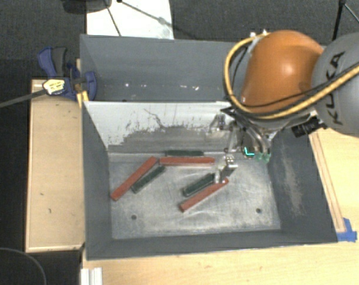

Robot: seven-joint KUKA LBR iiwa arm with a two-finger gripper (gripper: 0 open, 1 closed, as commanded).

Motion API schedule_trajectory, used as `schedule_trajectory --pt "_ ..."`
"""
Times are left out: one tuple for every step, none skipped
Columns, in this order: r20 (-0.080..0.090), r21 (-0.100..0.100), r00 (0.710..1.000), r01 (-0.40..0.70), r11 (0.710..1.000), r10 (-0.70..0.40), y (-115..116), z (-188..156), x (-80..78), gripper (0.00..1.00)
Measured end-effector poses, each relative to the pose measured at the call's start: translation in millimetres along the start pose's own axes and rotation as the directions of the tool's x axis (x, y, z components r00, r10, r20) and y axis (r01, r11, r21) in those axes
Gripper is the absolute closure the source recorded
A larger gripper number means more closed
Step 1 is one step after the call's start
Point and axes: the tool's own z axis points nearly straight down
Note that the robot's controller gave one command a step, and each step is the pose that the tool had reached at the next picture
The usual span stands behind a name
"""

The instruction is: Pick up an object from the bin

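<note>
A red-brown bar [203, 196] is seen lying slantwise on the floor of the grey bin [167, 233], right of centre, with a dark green bar [197, 186] just beside it. The tool [225, 176] is placed at the upper right ends of both; whether it is wide or narrow cannot be told. Further left, more red-brown and green bars [140, 178] are scattered.
</note>
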Motion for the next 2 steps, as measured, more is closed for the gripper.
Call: schedule_trajectory --pt "0.005 0.0 0.998 0.06 0.998 -0.06 -0.3 39.2 16.5 0.0" --pt "0.003 0.0 0.989 0.145 0.989 -0.145 2.0 107.0 40.8 0.0"
